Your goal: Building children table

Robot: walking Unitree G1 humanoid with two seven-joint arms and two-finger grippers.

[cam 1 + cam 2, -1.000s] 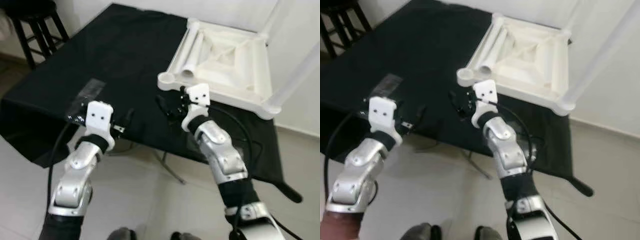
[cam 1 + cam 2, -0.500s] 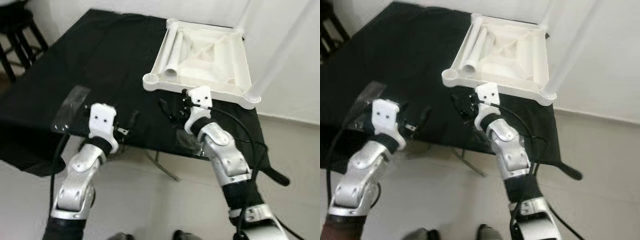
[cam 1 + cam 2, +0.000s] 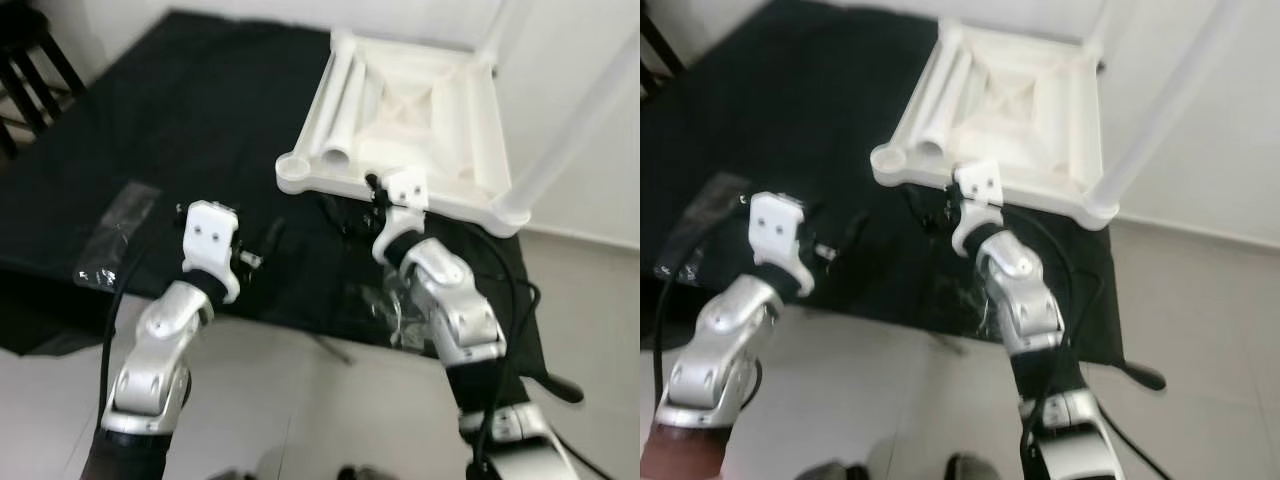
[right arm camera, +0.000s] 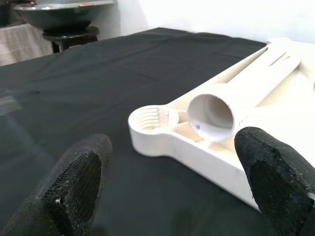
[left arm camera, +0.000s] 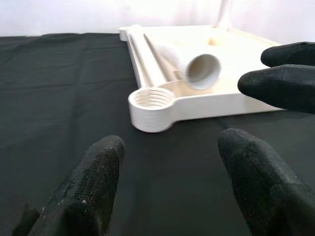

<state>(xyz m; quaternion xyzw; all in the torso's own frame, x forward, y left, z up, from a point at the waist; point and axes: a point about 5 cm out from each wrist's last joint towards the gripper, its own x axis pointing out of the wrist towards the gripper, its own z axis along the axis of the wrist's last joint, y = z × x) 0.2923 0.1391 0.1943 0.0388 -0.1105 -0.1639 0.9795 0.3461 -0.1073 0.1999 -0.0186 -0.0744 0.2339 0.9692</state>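
Our right hand (image 3: pixel 358 212) hangs wide open at the near edge of the white plastic tabletop (image 3: pixel 480 150), closer than 1 second ago; our left hand (image 3: pixel 262 246) is open too, over the black cloth bench (image 3: pixel 180 120). We judge a grasp is near. A smooth hollow leg tube (image 4: pixel 216 113) lies in the upturned top, beside its threaded corner socket (image 4: pixel 147 120).
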